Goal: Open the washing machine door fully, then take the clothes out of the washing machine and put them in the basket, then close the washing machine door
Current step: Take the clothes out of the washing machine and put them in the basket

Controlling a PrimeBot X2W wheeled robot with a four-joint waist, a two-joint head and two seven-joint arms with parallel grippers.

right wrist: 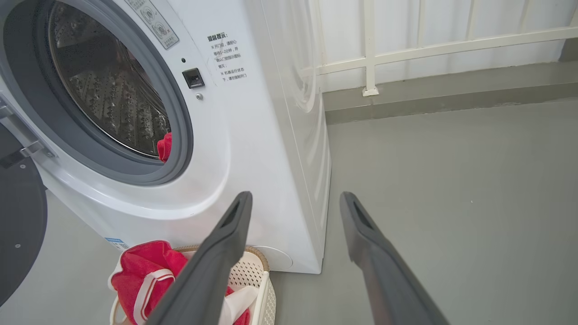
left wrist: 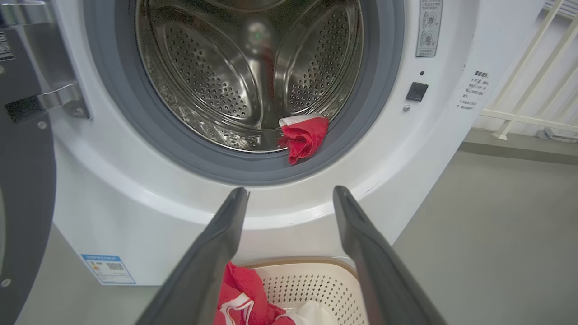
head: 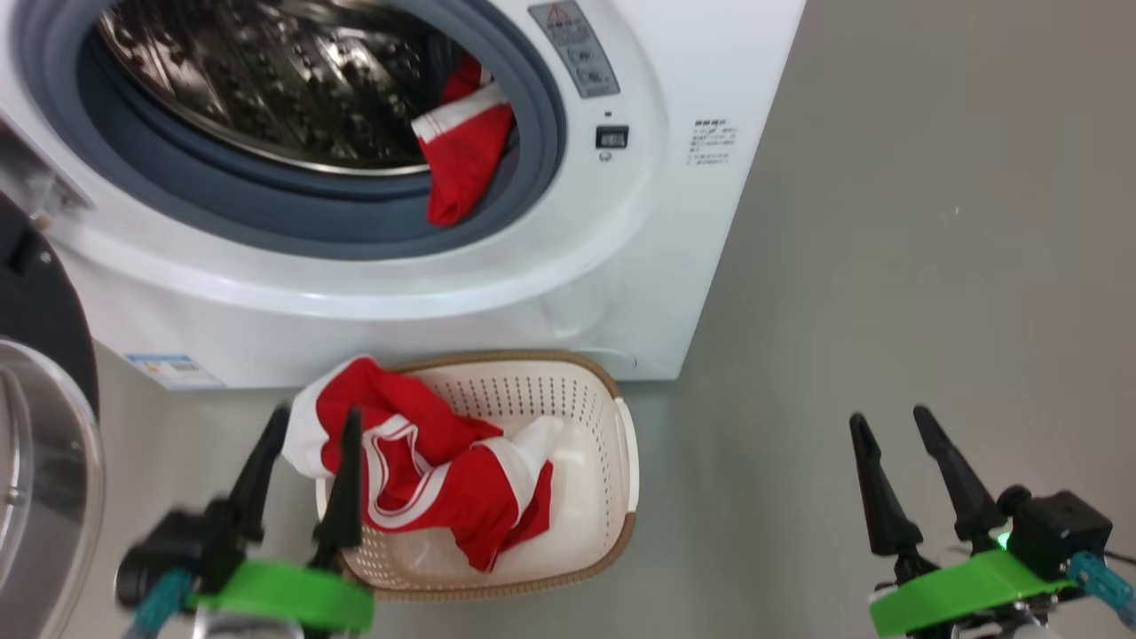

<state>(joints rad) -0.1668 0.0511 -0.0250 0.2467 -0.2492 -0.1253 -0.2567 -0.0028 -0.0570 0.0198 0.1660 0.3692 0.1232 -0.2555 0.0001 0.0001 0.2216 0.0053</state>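
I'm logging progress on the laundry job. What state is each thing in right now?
washing machine door: swung open to the left.
washing machine: open, not yet emptied.
red garment: hanging over the grey gasket.
basket: upright, partly filled.
red and white clothes: in the basket, part draped over its rim.
left tool: open, empty.
right tool: open, empty.

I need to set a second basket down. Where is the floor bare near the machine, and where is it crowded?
Bare: the grey floor right of the machine and the basket, up to the right pincer. Crowded: before the machine, where the basket with clothes stands, and left, by the open door.
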